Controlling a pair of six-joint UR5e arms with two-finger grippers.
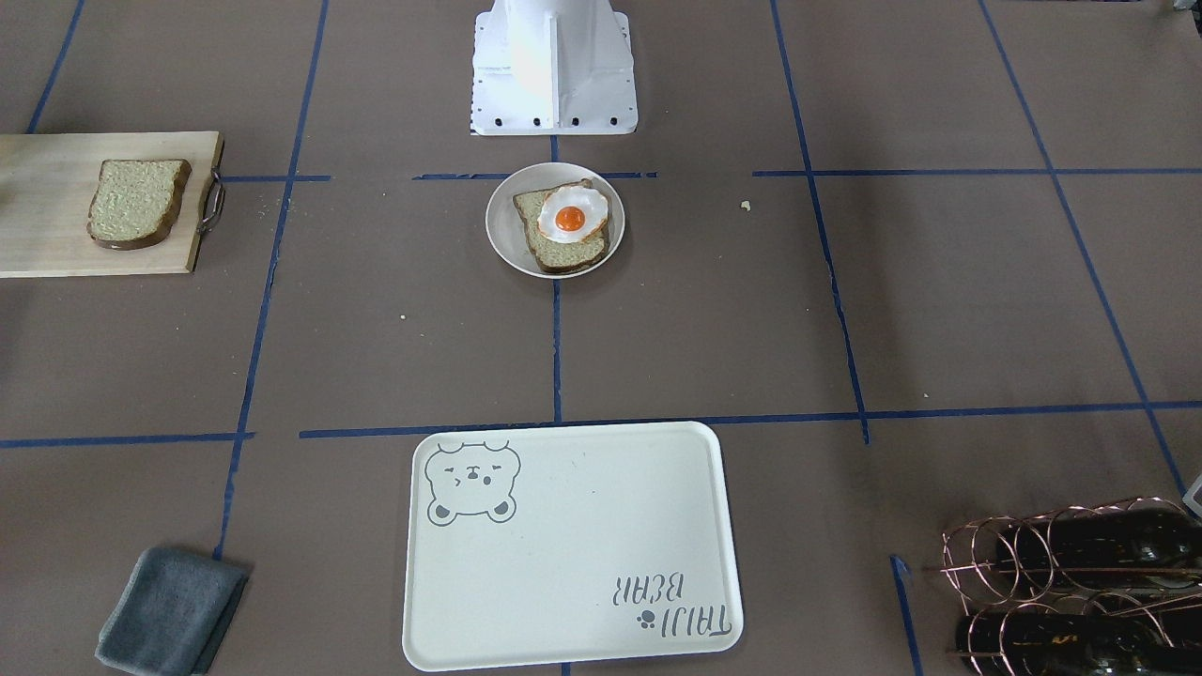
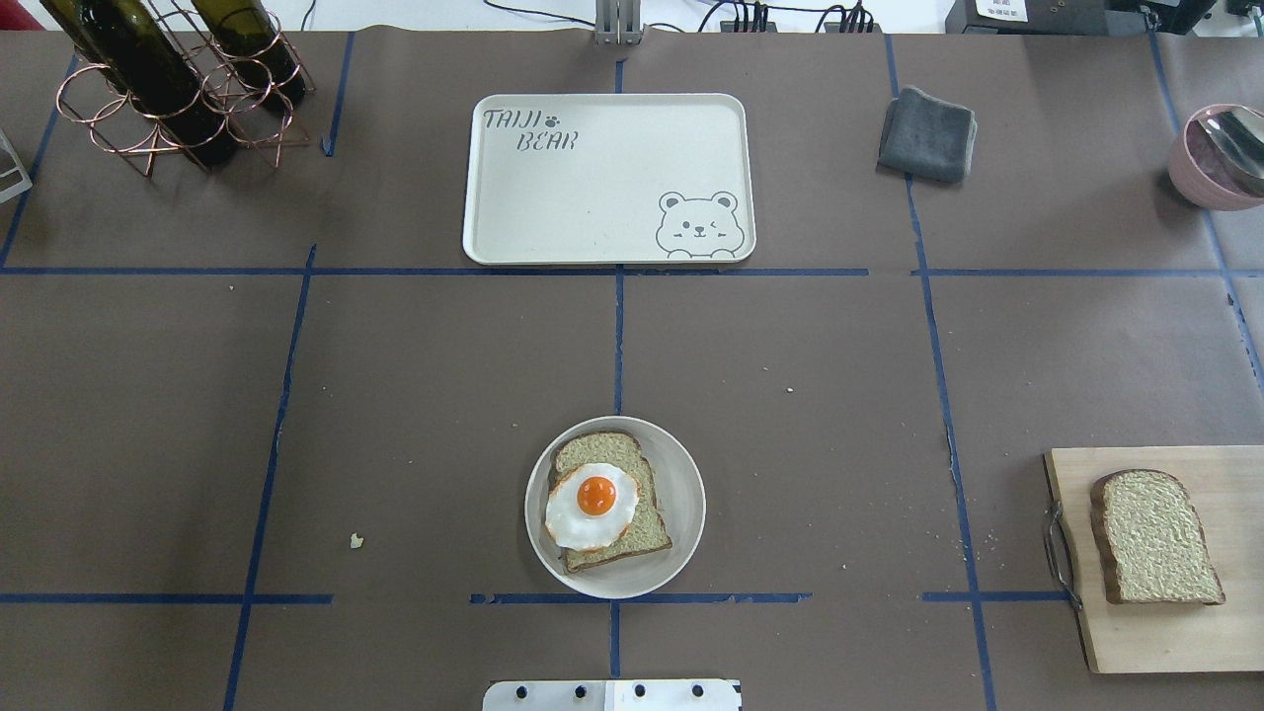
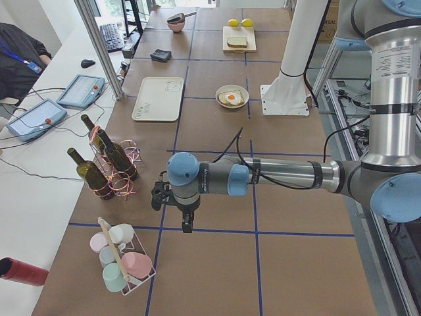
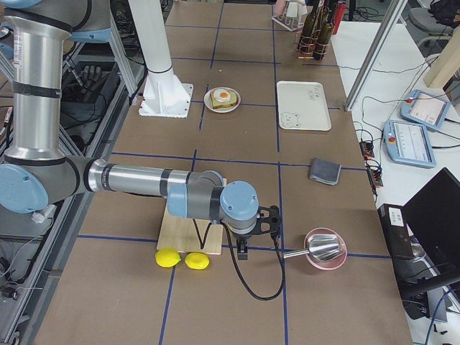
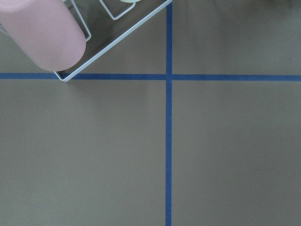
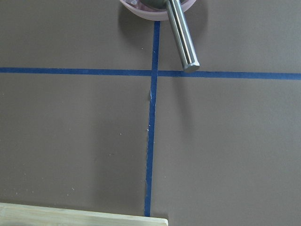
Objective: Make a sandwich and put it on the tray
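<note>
A bread slice (image 2: 632,528) lies on a small round plate (image 2: 686,494) near the robot base, with the fried egg (image 2: 592,504) on top of it. The second bread slice (image 2: 1155,538) lies on a pale wooden board (image 2: 1165,642) at the right. The cream bear tray (image 2: 612,178) lies at the far middle of the table. My left gripper (image 3: 186,227) hangs over the table's left end, far from the food. My right gripper (image 4: 244,253) hangs over the right end, beside the board. Both show only in the side views, so I cannot tell whether they are open or shut.
A copper rack with wine bottles (image 2: 168,89) stands far left. A folded grey cloth (image 2: 926,135) lies right of the tray. A pink bowl with a metal spoon (image 2: 1215,158) sits far right. Two lemons (image 4: 182,259) lie by the board. A rack of cups (image 3: 122,260) stands at the left end.
</note>
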